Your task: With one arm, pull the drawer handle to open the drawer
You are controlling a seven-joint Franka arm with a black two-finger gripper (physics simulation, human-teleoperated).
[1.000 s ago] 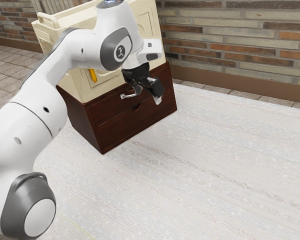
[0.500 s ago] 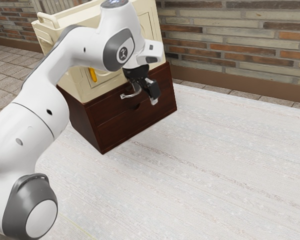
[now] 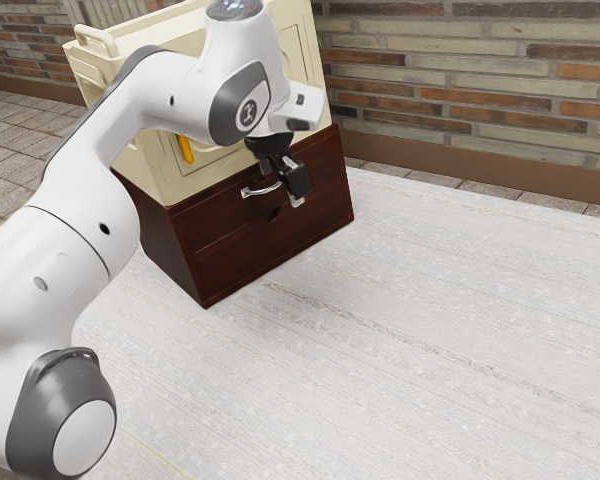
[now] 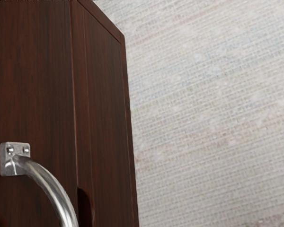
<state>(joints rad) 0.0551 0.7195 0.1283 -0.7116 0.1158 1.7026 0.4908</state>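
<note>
Exterior view: gripper (image 3: 289, 190) at the silver handle's (image 3: 257, 192) 3 o'clock, right by its end; can't tell if it's open, closed or gripping; handle is on the dark wooden cabinet's (image 3: 220, 265) upper drawer front (image 3: 216, 217), which looks flush; cream cabinet (image 3: 202, 176) sits above, toward 12 o'clock.

Wrist view: handle curves out from a screwed mount (image 4: 8, 165); pale floor (image 4: 203, 113) past the cabinet edge.

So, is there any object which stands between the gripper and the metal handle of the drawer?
Nothing visible stands between the gripper and the metal handle. In the exterior view the gripper appears close by the handle, and in the wrist view the handle's mount and curved bar are uncovered.
</note>
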